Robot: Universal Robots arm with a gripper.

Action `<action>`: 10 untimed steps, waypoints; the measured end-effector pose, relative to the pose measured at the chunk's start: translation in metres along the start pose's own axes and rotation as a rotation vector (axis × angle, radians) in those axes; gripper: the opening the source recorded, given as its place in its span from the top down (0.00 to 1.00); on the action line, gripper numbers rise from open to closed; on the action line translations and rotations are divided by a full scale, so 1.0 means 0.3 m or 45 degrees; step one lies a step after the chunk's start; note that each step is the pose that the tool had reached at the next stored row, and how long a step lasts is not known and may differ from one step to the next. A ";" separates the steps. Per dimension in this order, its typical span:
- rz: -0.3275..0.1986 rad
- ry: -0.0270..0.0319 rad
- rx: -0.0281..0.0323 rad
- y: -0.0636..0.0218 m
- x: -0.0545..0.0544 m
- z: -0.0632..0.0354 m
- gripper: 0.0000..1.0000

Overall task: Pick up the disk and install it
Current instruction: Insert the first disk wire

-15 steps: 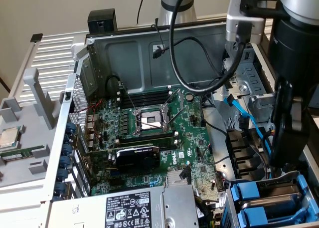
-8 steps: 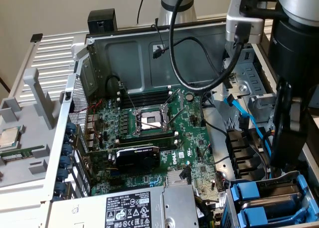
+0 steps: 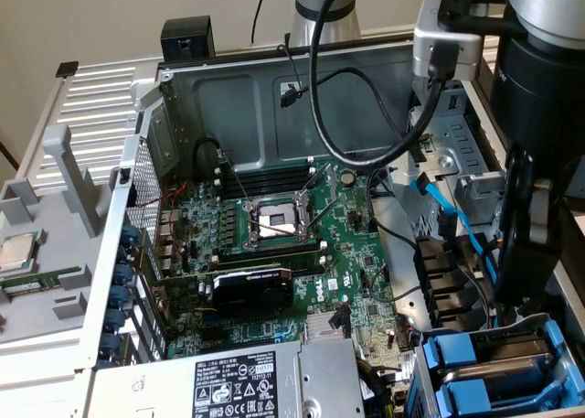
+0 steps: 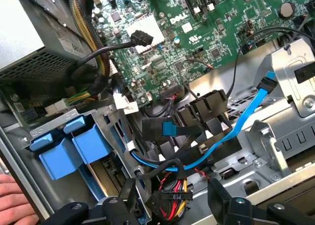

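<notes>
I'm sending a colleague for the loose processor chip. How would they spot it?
Beside the open computer case, on the grey panel at the exterior view's left, lies the processor chip. It is square and silver, unlike the long green memory stick beside it.

Jaws spread wide over a blue cable point(image 4: 248, 114), beside two blue carriers point(image 4: 56, 158).

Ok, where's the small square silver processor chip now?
In the exterior view the silver chip lies far left, outside the grey metal computer case, beside a green memory stick.
</notes>
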State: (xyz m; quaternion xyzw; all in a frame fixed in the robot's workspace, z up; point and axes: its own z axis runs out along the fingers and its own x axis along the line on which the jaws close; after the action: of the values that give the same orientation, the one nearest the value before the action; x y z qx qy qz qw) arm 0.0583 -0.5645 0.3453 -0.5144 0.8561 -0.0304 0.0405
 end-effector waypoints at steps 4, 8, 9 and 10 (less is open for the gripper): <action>0.000 0.0000 0.0000 0.000 0.000 0.000 0.50; 0.000 0.0000 0.0000 0.000 0.000 0.000 0.65; 0.000 -0.0001 0.0000 0.000 0.000 0.000 0.65; 0.000 0.0000 0.0000 0.000 0.000 0.000 0.65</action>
State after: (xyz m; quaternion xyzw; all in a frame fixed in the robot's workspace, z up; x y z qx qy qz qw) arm 0.0583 -0.5646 0.3452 -0.5144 0.8561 -0.0305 0.0405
